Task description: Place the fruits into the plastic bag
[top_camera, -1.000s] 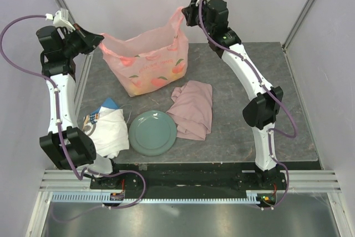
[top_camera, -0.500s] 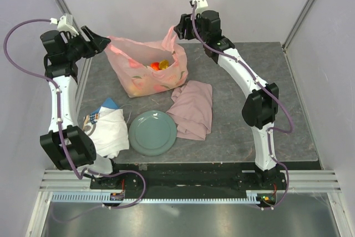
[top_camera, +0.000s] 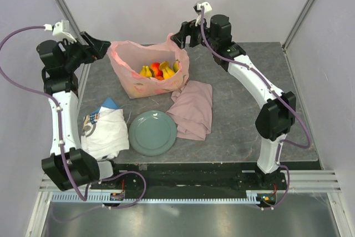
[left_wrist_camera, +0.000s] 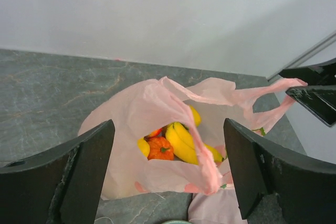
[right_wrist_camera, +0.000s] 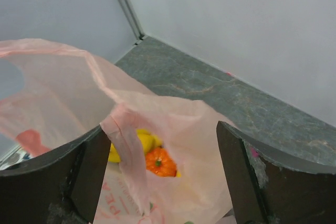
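My left gripper [left_wrist_camera: 168, 123] and right gripper [right_wrist_camera: 161, 127] hung with jaws apart on either side of the plastic bag [top_camera: 136, 79], slumped open-mouthed toward the far side of the desk [top_camera: 233, 115], seemingly so it could rest there with the fruits [top_camera: 158, 70] inside.
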Controlling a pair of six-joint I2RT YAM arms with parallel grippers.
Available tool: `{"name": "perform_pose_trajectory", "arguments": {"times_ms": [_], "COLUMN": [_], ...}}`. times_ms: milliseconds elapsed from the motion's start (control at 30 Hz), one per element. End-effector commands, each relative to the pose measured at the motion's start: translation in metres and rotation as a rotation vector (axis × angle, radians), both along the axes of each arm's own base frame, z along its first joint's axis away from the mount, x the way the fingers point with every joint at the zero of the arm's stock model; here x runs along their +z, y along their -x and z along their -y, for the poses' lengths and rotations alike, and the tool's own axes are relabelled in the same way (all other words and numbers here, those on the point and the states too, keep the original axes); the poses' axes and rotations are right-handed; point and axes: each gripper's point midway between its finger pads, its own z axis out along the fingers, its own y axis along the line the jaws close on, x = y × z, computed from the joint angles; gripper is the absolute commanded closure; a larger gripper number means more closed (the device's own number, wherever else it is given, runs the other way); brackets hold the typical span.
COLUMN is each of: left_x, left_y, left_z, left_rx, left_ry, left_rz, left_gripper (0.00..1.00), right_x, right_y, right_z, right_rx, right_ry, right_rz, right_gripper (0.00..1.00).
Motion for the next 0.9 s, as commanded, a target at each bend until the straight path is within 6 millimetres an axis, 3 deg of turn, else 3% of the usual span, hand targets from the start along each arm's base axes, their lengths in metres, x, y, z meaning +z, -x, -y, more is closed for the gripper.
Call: {"name": "perform_pose_trajectory", "arguments": {"times_ms": [0, 33, 100, 133, 167, 233, 300, 333, 367, 400, 433, 500, 533, 567, 633, 667, 733, 867], "left_x": [0.027, 0.022, 0.018, 0.017, 0.015, 0.011, 0.011, 0.004, 0.008, 0.007, 0.001, 0.002, -0.004, -0.003, -0.01, -0.011, -0.014, -0.013], "left_y": [0.018, 0.02, 0.026, 0.034, 0.036, 0.045, 0.053, 0.056, 0.064, 0.068, 0.072, 0.085, 0.087, 0.092, 0.097, 0.099, 0.106, 0.116], "left_z": [-0.006, -0.006, -0.005, -0.004, -0.004, -0.003, 0.0, 0.002, 0.004, 0.006, 0.007, 0.011, 0.013, 0.015, 0.02, 0.02, 0.026, 0.03], "left_rx": [0.073, 0.074, 0.077, 0.086, 0.092, 0.1, 0.091, 0.086, 0.083, 0.077, 0.075, 0.074, 0.07, 0.067, 0.051, 0.052, 0.034, 0.032], "left_ry": [-0.064, -0.064, -0.071, -0.078, -0.091, -0.107, -0.123, -0.123, -0.139, -0.149, -0.155, -0.181, -0.181, -0.183, -0.171, -0.163, -0.158, -0.162], "left_rz": [0.11, 0.101, 0.102, 0.108, 0.112, 0.117, 0.129, 0.12, 0.144, 0.151, 0.147, 0.17, 0.163, 0.17, 0.155, 0.151, 0.145, 0.139], "left_gripper": [0.08, 0.08, 0.08, 0.08, 0.08, 0.08, 0.08, 0.08, 0.08, 0.08, 0.08, 0.07, 0.07, 0.06, 0.04, 0.04, 0.03, 0.02], "right_x": [0.045, 0.032, 0.037, 0.02, 0.035, 0.022, 0.035, 0.022, 0.034, 0.033, 0.019, 0.03, 0.015, 0.023, 0.009, 0.017, 0.003, 0.004], "right_y": [0.038, 0.042, 0.058, 0.065, 0.078, 0.089, 0.1, 0.101, 0.108, 0.101, 0.102, 0.102, 0.1, 0.106, 0.104, 0.112, 0.117, 0.141], "right_z": [-0.001, 0.0, 0.004, 0.005, 0.01, 0.016, 0.031, 0.039, 0.051, 0.07, 0.081, 0.119, 0.133, 0.149, 0.184, 0.197, 0.223, 0.267], "right_rx": [0.108, 0.118, 0.149, 0.155, 0.169, 0.171, 0.132, 0.101, 0.068, -0.003, -0.039, -0.128, -0.176, -0.216, -0.334, -0.371, -0.464, -0.653], "right_ry": [-0.073, -0.067, -0.073, -0.061, -0.075, -0.064, -0.077, -0.07, -0.083, -0.089, -0.099, -0.137, -0.137, -0.149, -0.14, -0.141, -0.114, -0.071], "right_rz": [0.063, 0.03, 0.033, 0.002, 0.038, 0.016, 0.041, 0.015, 0.038, 0.039, -0.004, 0.019, -0.014, 0.009, -0.008, 0.021, 0.004, 0.054], "right_gripper": [0.11, 0.09, 0.08, 0.08, 0.08, 0.07, 0.07, 0.07, 0.07, 0.07, 0.07, 0.07, 0.07, 0.07, 0.07, 0.07, 0.07, 0.07]}}
